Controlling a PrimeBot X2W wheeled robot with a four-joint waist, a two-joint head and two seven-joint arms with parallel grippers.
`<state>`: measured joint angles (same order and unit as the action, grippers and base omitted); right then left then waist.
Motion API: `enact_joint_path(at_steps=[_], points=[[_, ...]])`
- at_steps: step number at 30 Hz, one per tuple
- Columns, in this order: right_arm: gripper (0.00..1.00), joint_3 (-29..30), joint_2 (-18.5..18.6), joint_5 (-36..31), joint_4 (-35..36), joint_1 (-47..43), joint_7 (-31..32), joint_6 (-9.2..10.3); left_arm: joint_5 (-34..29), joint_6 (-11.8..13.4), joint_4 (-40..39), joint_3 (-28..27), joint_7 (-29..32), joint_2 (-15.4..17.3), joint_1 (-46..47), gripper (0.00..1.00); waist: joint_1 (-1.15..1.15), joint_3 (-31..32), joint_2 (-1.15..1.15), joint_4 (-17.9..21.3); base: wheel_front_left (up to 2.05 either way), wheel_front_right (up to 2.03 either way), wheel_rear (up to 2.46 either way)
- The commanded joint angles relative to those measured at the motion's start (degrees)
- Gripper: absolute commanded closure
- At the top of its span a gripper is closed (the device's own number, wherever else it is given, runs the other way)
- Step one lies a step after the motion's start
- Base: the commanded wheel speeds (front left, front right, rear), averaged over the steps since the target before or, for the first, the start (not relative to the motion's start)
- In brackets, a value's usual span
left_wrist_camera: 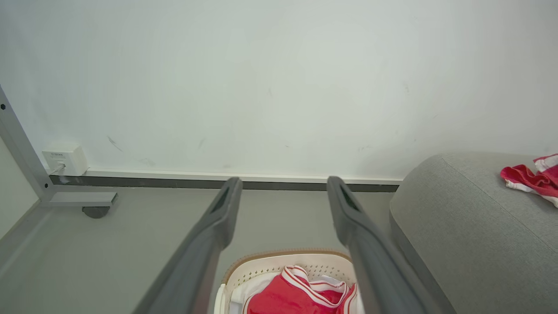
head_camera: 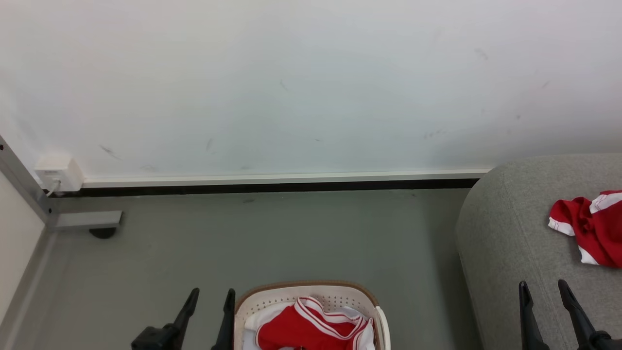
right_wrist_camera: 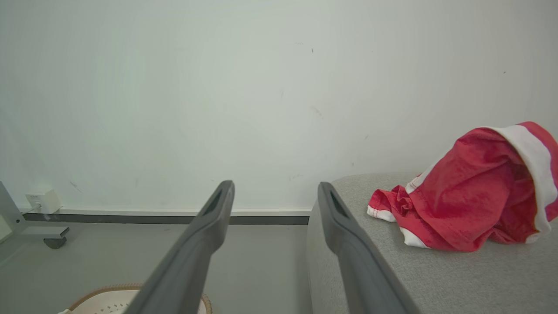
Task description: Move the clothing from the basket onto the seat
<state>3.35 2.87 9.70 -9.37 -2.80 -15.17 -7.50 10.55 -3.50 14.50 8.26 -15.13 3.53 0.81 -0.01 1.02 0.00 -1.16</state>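
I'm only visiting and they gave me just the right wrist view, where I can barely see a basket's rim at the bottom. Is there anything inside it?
Observer: Yes. The head view shows a red garment with white stripes lying in the basket.
Operator: Is that the only thing in there?
Observer: No, a white cloth lies underneath it.
Operator: Is the robot's other claw grabbing any of it?
Observer: No. The left gripper is open and holds nothing. In the head view it is by the basket's left side.
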Motion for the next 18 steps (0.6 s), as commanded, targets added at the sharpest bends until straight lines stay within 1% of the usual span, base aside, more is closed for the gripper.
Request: enact_joint_path(at_steps=[1,5,9,14,18], points=[[0.0,-0.09,0.05,0.32,-0.03,-0.33,0.03,0.02,-1.01,-0.04,0.06,-0.19,-0.03,-0.12,-0.52,0.0,0.01,-0.21,0.0,0.24,0.0,0.0,0.0],[0.0,-0.3,0.05,0.39,0.58,0.03,0.03,0.02,-1.35,-0.59,0.39,0.02,-0.03,-0.27,0.76,0.0,0.01,-1.19,0.0,0.97,0.0,0.0,0.0],[0.0,-0.39,0.04,0.31,0.85,0.62,0.03,0.02,-1.9,-1.29,2.54,1.31,-0.03,-0.37,2.88,0.0,0.01,-2.3,0.0,1.88,0.0,0.0,0.0],[0.0,-0.11,0.05,0.07,1.48,2.0,0.03,0.02,-2.51,-1.44,7.91,3.74,-0.03,-0.44,7.48,0.0,0.01,-4.24,0.0,3.09,0.0,0.0,0.0],[0.0,-0.11,0.05,0.04,2.07,3.11,0.03,0.02,-3.49,-1.24,14.23,6.74,0.43,-0.51,12.4,0.0,0.01,-6.06,0.0,3.8,0.0,0.0,0.0]])
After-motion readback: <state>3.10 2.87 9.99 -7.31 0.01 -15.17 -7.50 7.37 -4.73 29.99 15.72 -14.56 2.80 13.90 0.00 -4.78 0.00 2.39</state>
